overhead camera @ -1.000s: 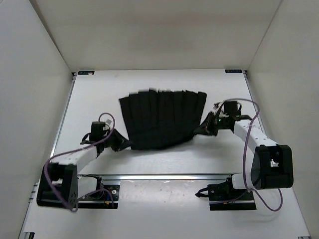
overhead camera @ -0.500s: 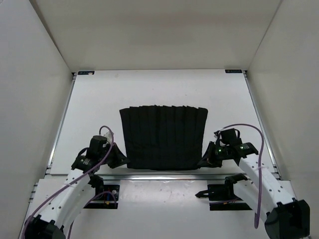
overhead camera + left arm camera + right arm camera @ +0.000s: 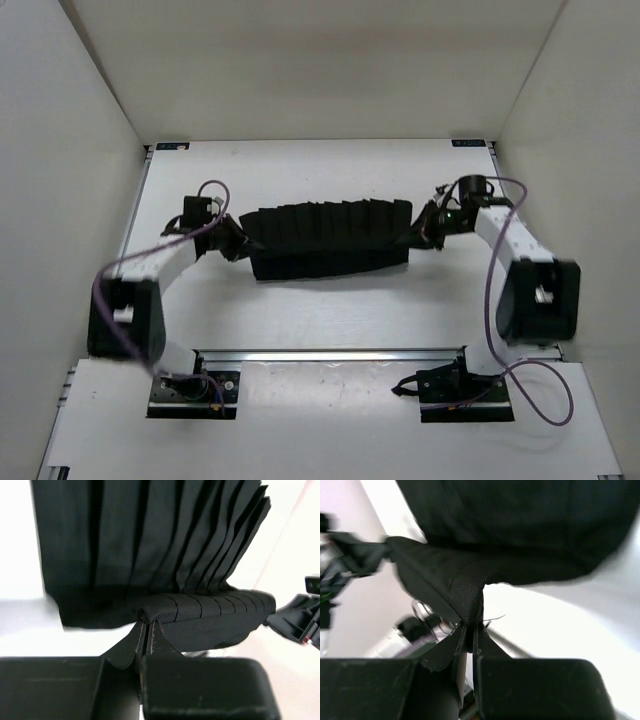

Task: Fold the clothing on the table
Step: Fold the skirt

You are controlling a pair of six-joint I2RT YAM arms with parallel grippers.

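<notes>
The clothing [image 3: 330,240], black and pleated, lies across the middle of the table [image 3: 330,315], doubled over into a wide, shallow band. My left gripper [image 3: 232,241] is shut on its left corner and my right gripper [image 3: 420,229] is shut on its right corner. In the left wrist view, my left gripper [image 3: 146,619] pinches a folded hem, with the clothing [image 3: 150,540] spreading beyond it in ridges. In the right wrist view, my right gripper [image 3: 470,623] nips a bunched corner of the clothing [image 3: 520,530], lifted off the white surface.
White walls [image 3: 60,180] enclose the table on three sides. A silver rail [image 3: 330,353] runs along the near edge, with both arm bases [image 3: 195,390] on the near side of it. The right arm's elbow [image 3: 535,295] stands over the table's right side.
Both grippers carried the clothing's near corners from the table's front edge up and back toward the far side. The garment went from spread flat to doubled over.
</notes>
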